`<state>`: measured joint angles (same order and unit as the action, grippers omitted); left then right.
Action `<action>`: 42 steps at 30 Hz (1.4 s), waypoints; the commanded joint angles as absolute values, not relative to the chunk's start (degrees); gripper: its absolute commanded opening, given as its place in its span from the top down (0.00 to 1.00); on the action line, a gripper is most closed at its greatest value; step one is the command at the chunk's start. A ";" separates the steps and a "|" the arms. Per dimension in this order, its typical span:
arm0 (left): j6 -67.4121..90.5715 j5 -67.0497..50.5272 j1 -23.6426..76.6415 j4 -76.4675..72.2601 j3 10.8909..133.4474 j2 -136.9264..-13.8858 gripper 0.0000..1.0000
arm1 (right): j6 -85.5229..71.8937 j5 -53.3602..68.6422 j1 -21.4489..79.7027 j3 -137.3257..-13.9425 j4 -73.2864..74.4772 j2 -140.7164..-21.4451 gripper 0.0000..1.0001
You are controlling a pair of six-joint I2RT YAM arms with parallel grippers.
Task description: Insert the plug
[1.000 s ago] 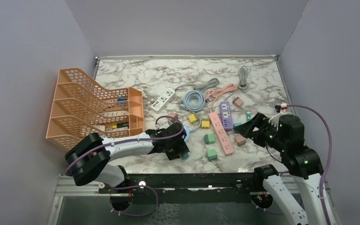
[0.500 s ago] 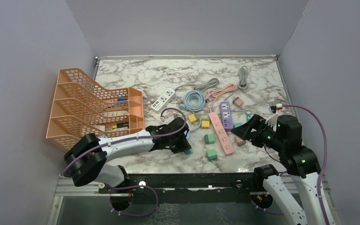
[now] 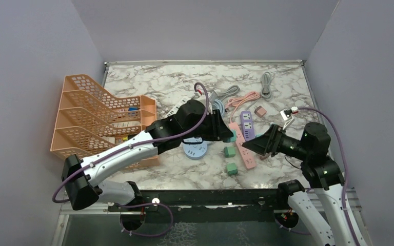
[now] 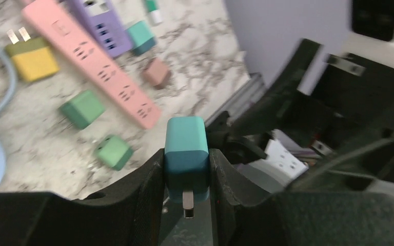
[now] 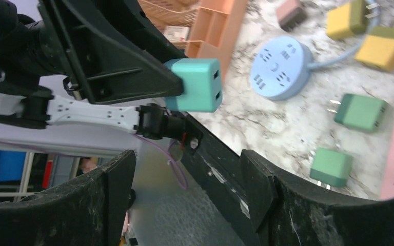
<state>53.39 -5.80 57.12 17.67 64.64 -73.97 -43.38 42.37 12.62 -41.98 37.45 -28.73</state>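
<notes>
Marble tabletop point(image 3: 149, 82), crowded with chargers and cables. Above its middle the left gripper point(image 3: 224, 134) is clenched on the teal plug point(image 4: 186, 143), prongs pointing back into the hand. The right gripper point(image 5: 184, 174) hovers at 4 o'clock, fingers spread, empty. I'd get those prongs facing down, perhaps by passing it across, then square them over a slot pair on the pink power strip point(image 3: 242, 145) below. Two green cubes point(image 3: 230, 151) at the strip's 9 o'clock side crowd the descent.

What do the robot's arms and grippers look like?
The left arm and right arm have white links between bulky black joints, with a thin purple cable looping loosely along each. The left gripper and right gripper are matte black, each with two broad fingers.
</notes>
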 commanded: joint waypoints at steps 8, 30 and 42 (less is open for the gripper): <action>50.84 -24.10 56.87 4.40 72.48 -70.59 0.83 | -56.44 54.48 12.22 -44.23 11.26 -33.48 0.28; 53.27 -26.73 56.78 -5.69 67.42 -69.32 0.84 | -73.07 63.31 12.22 -39.38 -14.94 -38.24 0.62; 52.28 -24.20 56.11 -5.42 64.53 -68.71 0.71 | -69.86 63.72 12.22 -37.99 -14.86 -41.02 0.98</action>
